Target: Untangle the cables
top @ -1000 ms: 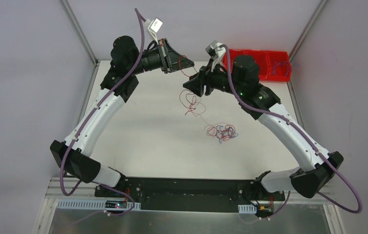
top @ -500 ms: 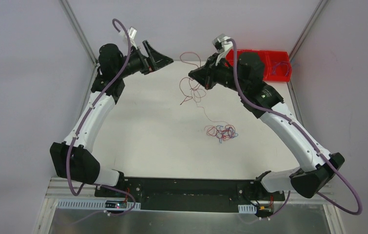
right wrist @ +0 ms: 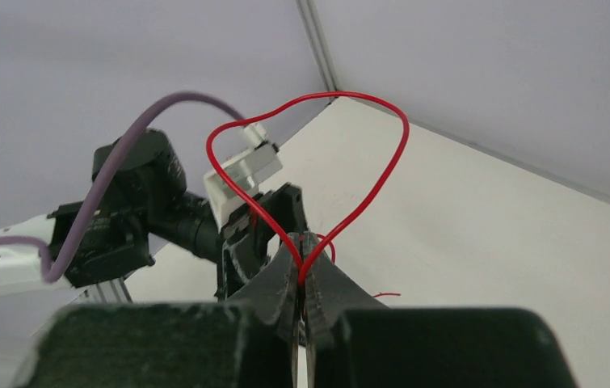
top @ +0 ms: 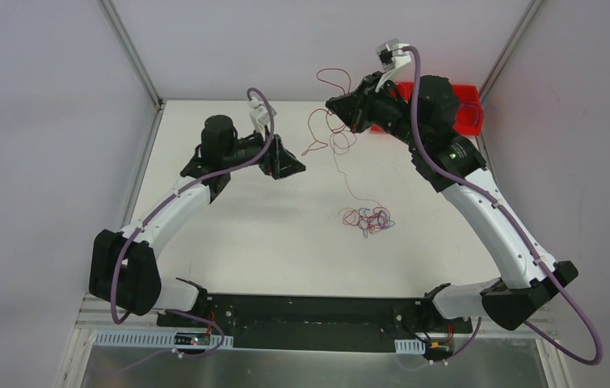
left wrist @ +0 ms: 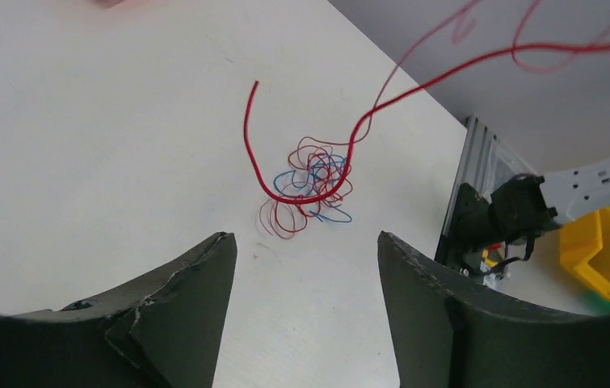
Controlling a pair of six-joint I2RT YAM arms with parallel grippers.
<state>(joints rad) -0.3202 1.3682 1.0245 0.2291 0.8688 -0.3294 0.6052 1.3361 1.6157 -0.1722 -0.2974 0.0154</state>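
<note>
The cables are thin red and blue wires. A small tangle (top: 368,218) of them lies on the white table, and the left wrist view shows the tangle (left wrist: 311,182) ahead of my fingers. One red cable (top: 343,174) climbs from it to my right gripper (top: 335,107), which is raised at the back and shut on it. A heart-shaped red loop (right wrist: 402,137) stands above the closed right gripper (right wrist: 301,242), and more loops (top: 330,139) dangle below it. My left gripper (top: 295,167) hangs open and empty left of the dangling strands; the left gripper (left wrist: 305,238) has only bare table between its fingers.
A red bin (top: 455,109) holding a few wires sits at the back right corner, behind the right arm. Metal frame posts (top: 132,52) rise at both back corners. A yellow bin (left wrist: 596,250) stands off the table beyond the arm bases.
My left gripper let go of the red cable, opened, and swung down toward the table's middle. My right gripper closed on the cable and lifted it up and back.
</note>
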